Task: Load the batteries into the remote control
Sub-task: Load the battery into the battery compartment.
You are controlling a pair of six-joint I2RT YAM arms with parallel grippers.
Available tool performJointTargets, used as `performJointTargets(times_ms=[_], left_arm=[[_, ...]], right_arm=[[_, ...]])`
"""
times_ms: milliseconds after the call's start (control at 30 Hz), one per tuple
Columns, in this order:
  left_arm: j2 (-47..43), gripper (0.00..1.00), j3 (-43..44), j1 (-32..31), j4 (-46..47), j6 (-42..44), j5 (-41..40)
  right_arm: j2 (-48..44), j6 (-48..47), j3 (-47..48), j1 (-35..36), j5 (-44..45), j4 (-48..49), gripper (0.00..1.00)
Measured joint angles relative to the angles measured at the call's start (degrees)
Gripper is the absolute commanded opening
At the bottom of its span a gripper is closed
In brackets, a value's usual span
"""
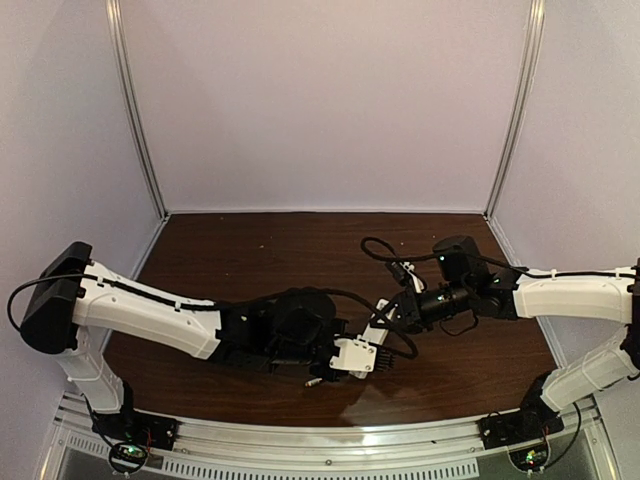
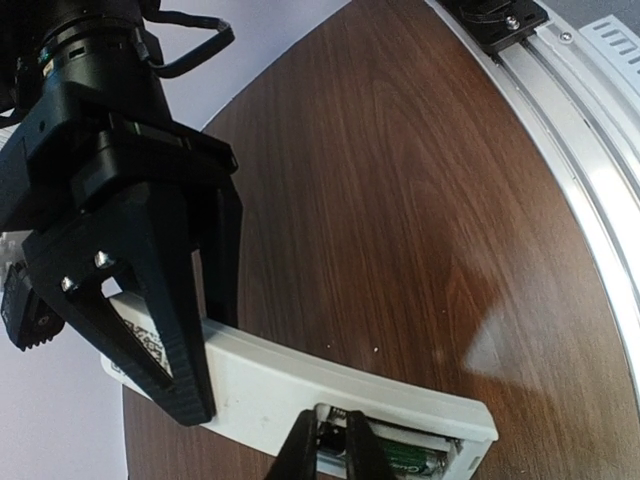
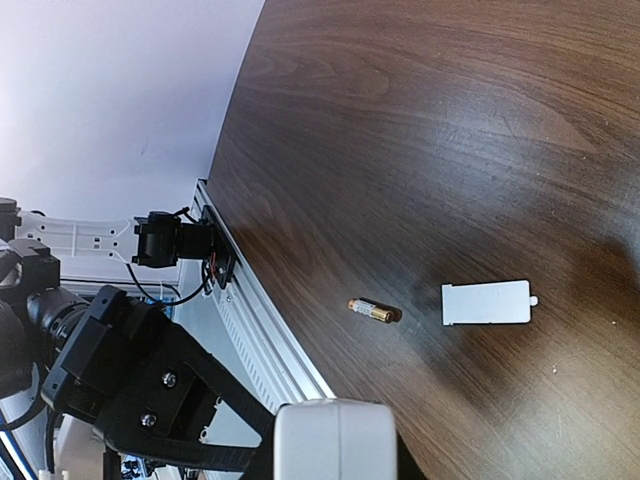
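Two right fingers [image 2: 170, 320] clamp the remote control [image 2: 270, 385], one battery [image 2: 410, 462] loaded.

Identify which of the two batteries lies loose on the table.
The gold-and-dark battery beside the white cover lies loose on the table. The other, green-labelled battery sits in the recess of the remote.

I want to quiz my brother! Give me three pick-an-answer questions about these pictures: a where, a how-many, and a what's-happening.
1. Where is the white cover? A on the table B floating up high C missing
2. How many batteries lie beside it? A none B one C three
3. The remote is: A held by the right tool B flat on the table C hidden
Answers: 1A, it lies on bare wood; 2B, only one shows there; 3A, black fingers clamp its end.
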Motion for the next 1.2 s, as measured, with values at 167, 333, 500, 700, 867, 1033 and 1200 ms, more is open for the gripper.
performJointTargets(times_ms=[167, 333, 500, 700, 867, 1033, 1200], left_arm=[[0.0, 0.1, -1.01, -0.2, 1.92, -0.37, -0.85], [0.0, 0.08, -2.05, -0.44, 4.02, -0.66, -1.7], [0.02, 0.07, -2.73, -0.42, 5.27, -0.63, -2.49], [0.07, 0.06, -3.04, -0.33, 7.02, -0.59, -3.21], [0.15, 0.12, -3.04, -0.33, 7.3, -0.59, -3.72], [-0.15, 0.26, -2.97, -0.26, 5.75, -1.07, -3.02], [-1.57, 0.36, -1.68, -0.28, 1.14, -1.84, -2.47]], right_arm=[[0.0, 0.0, 0.02, 0.0, 0.2, -0.04, 0.0], [-0.07, 0.0, 0.02, 0.0, 0.37, -0.07, 0.0], [-0.87, 0.13, 0.02, -0.02, 0.15, -0.02, 0.0], [-1.95, 0.13, 0.0, -0.09, 0.39, -0.22, 0.0], [-2.1, 0.13, 0.0, -0.17, 0.63, -0.2, 0.0], [-2.12, -0.46, 0.0, -0.15, 0.96, -0.44, 0.0], [-2.12, -0.55, 0.0, -0.13, 0.57, -0.15, 0.0]])
